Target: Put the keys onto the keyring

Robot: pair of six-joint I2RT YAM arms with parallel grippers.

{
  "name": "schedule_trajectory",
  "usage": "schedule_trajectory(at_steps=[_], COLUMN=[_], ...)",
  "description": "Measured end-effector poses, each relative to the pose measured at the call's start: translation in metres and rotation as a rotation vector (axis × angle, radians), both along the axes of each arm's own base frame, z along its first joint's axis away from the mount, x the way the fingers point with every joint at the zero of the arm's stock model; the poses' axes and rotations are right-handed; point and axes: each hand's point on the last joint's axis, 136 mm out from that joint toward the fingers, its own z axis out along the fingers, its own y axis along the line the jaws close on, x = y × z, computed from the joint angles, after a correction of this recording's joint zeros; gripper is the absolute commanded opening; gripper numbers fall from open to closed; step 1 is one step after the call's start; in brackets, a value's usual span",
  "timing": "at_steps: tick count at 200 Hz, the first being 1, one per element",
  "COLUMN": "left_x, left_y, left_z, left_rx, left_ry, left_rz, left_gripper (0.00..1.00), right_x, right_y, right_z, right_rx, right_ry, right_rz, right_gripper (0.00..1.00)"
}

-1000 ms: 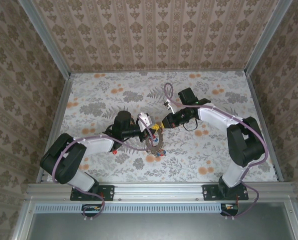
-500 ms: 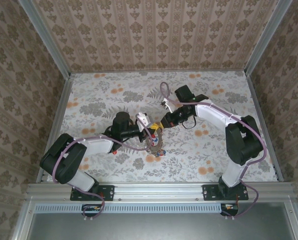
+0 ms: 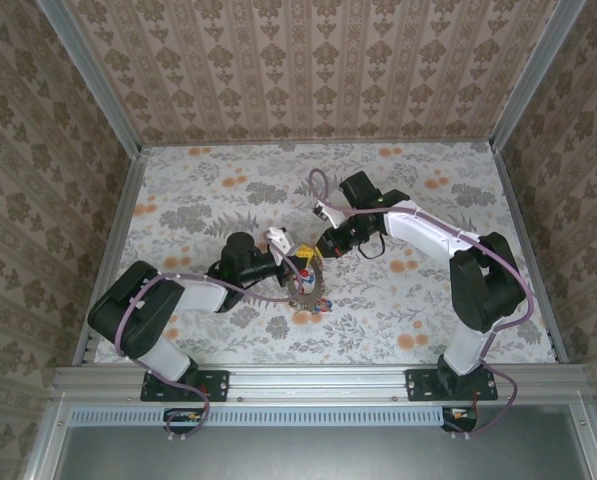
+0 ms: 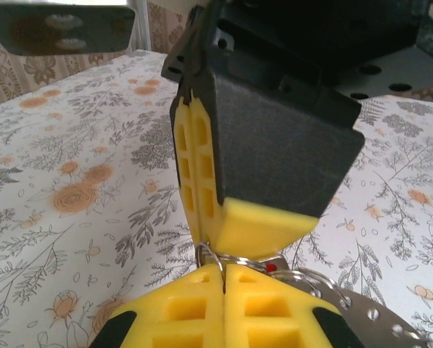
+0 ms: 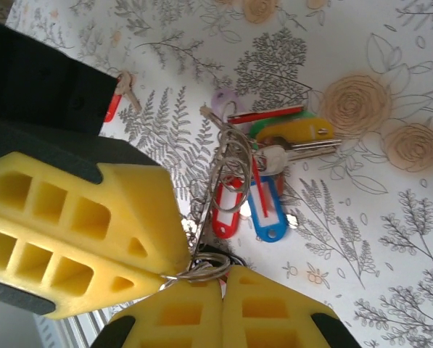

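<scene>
Small colour-tagged keys point(image 5: 265, 217) lie on floral counter point(image 3: 208, 200), pale-grey toothed flat keyring point(image 4: 368, 315) close by. Yellow left fingers point(image 4: 220, 283) and, beyond, right fingers point(image 5: 220, 293) meet tip-to-tip, both pinched on a thin wire loop point(image 5: 209, 267). Best fed slowly, w/o twisting.

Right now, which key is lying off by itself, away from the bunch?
The red-tagged key at the upper left in the right wrist view, lying alone. The red tag, blue tag and yellow tag bunch together on the wire ring.
</scene>
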Motion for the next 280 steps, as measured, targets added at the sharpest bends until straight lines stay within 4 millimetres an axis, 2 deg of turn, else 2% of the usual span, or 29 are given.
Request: schedule_trajectory(at_steps=[60, 104, 151, 223, 280], left_x=[0.001, 0.004, 0.003, -0.005, -0.012], left_y=[0.004, 0.006, 0.006, 0.005, 0.003], left_z=[-0.006, -0.004, -0.002, 0.012, 0.019], left_rx=[-0.015, -0.037, -0.040, -0.062, -0.074], left_ry=[0.005, 0.001, -0.001, -0.019, -0.022], left_rz=[0.027, 0.053, 0.051, 0.012, -0.030], left_gripper=[0.00, 0.00, 0.00, 0.00, 0.00], right_x=[0.001, 0.009, 0.011, 0.009, 0.000], right_y=[0.004, 0.000, -0.008, -0.021, -0.033], right_z=[-0.004, -0.006, -0.014, 0.024, 0.026], right_rx=[0.032, 0.048, 0.046, 0.084, 0.092], right_ry=[0.004, 0.029, 0.034, -0.111, -0.220], right_rz=[-0.010, -0.069, -0.099, -0.095, -0.054], right_gripper=[0.00, 0.20, 0.26, 0.36, 0.35])
